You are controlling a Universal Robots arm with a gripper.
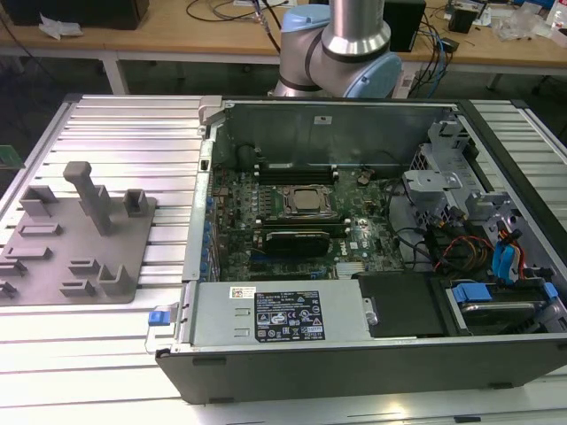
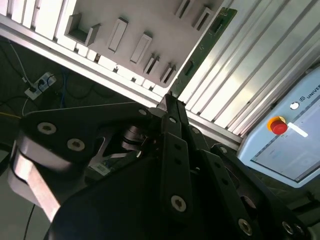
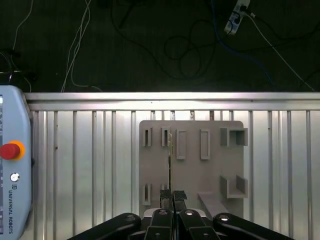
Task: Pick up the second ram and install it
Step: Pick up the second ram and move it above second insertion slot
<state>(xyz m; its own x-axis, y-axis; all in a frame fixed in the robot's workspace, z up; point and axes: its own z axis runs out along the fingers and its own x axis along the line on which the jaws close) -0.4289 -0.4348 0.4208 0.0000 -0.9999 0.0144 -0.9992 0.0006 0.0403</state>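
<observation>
One end of the second ram (image 2: 200,52) is clamped by the closed gripper (image 2: 169,98), its long axis projected straight beyond the fingertips

- We see a ribbed aluminium table (image 1: 115,124) with long parallel slats; it also appears in the first wrist view (image 3: 90,165) and the second wrist view (image 2: 260,65).
- A grey plastic tray (image 1: 80,266) with raised blocks and one tall post lies flat on the slats, on the exterior view's left; both wrist views show it too (image 3: 192,170) (image 2: 150,20).
- An open computer case (image 1: 292,363) lies on its side on the table, just beside the tray, on the exterior view's right.
- A teach pendant (image 3: 12,165) with a red button rests on the slats, well apart from the tray (image 2: 285,145).
</observation>
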